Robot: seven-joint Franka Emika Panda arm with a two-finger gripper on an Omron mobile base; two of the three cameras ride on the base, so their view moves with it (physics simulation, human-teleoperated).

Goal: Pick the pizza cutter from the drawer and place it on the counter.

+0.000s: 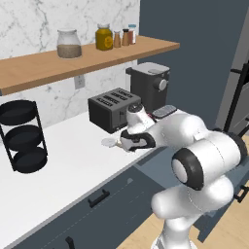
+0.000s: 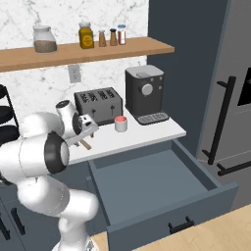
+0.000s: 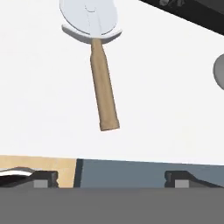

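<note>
The pizza cutter lies flat on the white counter, its round pale blade farthest from the hand and its tan handle pointing back toward me. My gripper hovers just above the handle end, open, with nothing between its fingertips. From the left base view, the gripper hangs over the counter's front edge with the cutter's blade just left of it. The right base view shows the gripper above the handle. The drawer stands pulled fully out, empty.
A black toaster and a dark coffee machine stand behind the cutter, and a white cup with a red top sits to its right. A black tiered rack occupies the counter's left. The wooden shelf carries jars overhead.
</note>
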